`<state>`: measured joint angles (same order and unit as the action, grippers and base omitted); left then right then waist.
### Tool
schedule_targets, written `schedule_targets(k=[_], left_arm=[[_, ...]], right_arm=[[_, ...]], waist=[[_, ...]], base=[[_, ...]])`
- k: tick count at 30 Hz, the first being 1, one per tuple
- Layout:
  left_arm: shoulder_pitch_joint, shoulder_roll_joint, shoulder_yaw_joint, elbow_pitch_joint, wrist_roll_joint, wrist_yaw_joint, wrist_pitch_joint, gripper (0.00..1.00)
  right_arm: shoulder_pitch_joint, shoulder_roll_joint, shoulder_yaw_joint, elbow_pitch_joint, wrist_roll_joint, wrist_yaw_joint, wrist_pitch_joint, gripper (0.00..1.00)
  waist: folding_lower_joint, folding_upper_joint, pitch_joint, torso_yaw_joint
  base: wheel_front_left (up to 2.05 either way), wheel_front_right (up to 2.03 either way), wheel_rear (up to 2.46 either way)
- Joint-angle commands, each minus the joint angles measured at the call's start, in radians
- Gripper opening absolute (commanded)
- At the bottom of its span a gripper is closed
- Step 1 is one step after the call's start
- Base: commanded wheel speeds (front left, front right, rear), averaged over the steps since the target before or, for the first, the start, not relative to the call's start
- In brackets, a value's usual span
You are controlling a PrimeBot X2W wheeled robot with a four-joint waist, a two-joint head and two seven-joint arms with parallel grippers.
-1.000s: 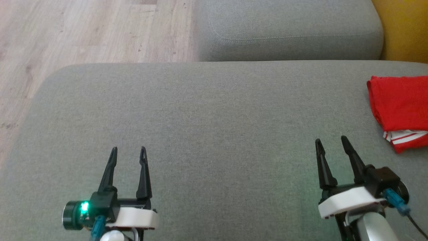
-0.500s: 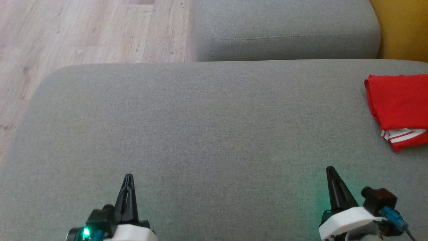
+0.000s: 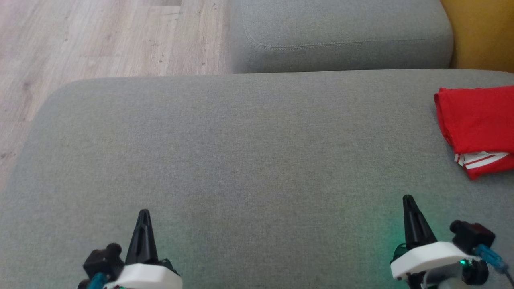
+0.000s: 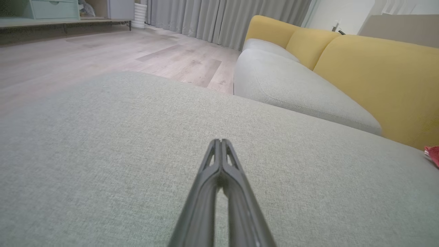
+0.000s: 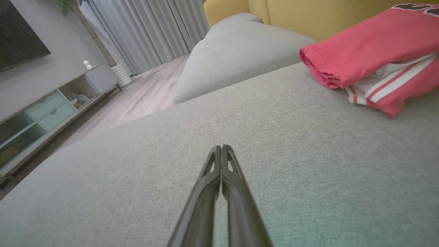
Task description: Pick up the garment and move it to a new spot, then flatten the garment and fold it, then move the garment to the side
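Your garment (image 3: 478,120), a red one, lies folded at the far right of the grey seat cushion (image 3: 249,160), running off the right edge of the head view. From the right gripper (image 3: 408,199) it sits to the right and farther away, well apart. From the left gripper (image 3: 143,212) it lies across almost the whole cushion. The right arm is clearly the nearer one if you need to reach it.

Its rolled fold edge faces left, towards the open cushion, and runs near to far. The white-striped hem (image 3: 480,160) peeks out at the near corner. How far it extends to the right you cannot judge, since the picture cuts it off.

Both grippers have their fingers pressed together and carry nothing, hovering low over bare fabric at the near edge.

In the right wrist view some dark print (image 5: 411,6) shows on top of the garment, cut off at the edge and not readable. No other brand or label is legible.

Judging by its neat fold and side position, little seems left to do.
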<state>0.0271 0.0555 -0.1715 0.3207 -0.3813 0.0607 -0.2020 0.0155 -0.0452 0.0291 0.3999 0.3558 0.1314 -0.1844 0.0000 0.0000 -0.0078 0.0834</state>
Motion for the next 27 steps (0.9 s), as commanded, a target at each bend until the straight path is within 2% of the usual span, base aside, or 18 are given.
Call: schedule_targets(k=[1, 27], left_arm=[[-0.052, 0.006, 0.020, -0.033, -0.037, -0.008, 0.007, 0.00], [-0.072, 0.012, 0.076, -0.046, -0.353, -0.055, 0.076, 0.00]], right_arm=[[-0.049, -0.003, -0.005, -0.040, 0.038, 0.000, 0.008, 0.00], [-0.068, -0.003, -0.040, -0.070, 0.350, 0.000, 0.082, 0.00]], waist=[[0.0000, 0.0000, 0.000, -0.002], [0.0000, 0.0000, 0.003, -0.023]], base=[[0.00, 0.00, 0.00], [0.00, 0.00, 0.00]])
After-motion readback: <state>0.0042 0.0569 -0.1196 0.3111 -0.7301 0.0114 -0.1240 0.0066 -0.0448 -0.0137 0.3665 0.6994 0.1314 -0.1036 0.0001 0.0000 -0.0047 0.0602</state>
